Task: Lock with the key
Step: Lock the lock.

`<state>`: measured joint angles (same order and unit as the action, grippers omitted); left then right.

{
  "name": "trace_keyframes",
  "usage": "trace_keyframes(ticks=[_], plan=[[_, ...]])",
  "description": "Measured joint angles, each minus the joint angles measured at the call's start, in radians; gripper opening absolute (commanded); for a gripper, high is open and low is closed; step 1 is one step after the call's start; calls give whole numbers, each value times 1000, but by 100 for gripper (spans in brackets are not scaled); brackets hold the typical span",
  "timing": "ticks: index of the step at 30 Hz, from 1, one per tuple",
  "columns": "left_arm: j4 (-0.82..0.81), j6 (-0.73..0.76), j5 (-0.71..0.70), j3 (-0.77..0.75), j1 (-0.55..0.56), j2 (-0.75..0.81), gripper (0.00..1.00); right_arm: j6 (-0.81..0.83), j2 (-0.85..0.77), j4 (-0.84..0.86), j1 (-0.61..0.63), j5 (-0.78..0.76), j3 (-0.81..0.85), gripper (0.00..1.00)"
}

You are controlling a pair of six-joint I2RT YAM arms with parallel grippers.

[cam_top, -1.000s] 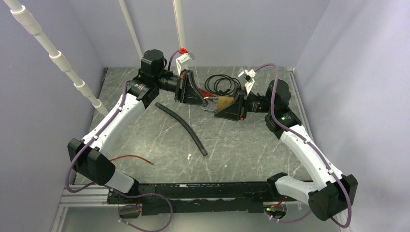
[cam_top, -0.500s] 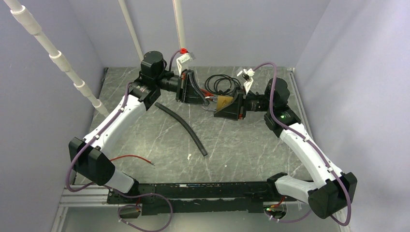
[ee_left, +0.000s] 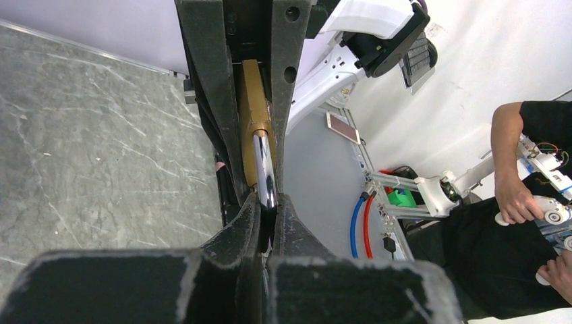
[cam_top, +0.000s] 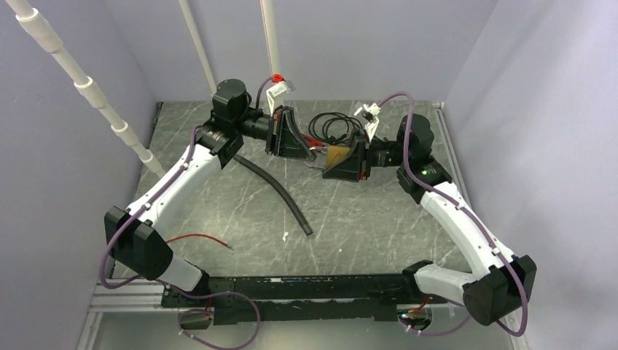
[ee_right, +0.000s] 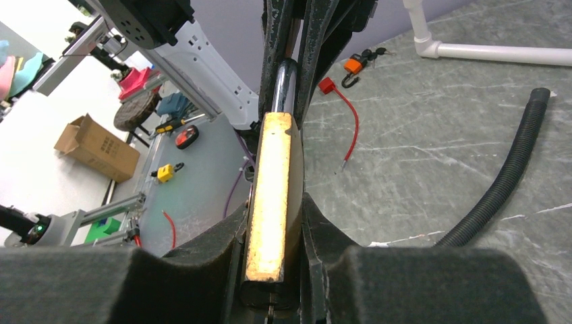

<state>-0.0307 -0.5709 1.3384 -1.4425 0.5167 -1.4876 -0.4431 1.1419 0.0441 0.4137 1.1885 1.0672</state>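
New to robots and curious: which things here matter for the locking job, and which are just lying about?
In the job: brass padlock, its body in the right gripper, its shackle in the left gripper. No key clearly seen.
Lying about: black ribbed hose, coiled black cable, red wire.

The padlock (ee_right: 270,162) has a brass body, dull gold and lightly scuffed, and a smooth, mirror-bright chrome shackle (ee_left: 264,169). The fingers (ee_right: 330,233) of the right gripper (ee_right: 273,209) pressing it are matt black plastic with a faintly grainy face. At the padlock's seven o'clock in the top view, a ribbed matt black plastic hose (cam_top: 283,197) lies on a smooth, grey-veined, stone-look table (cam_top: 364,219)
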Motion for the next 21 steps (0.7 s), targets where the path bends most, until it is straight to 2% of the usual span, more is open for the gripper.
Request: trace_keyframes(ticks=[21], plan=[[-131,-90,-6,47,9,-16,0,-48,44,26,0,48,13,0]])
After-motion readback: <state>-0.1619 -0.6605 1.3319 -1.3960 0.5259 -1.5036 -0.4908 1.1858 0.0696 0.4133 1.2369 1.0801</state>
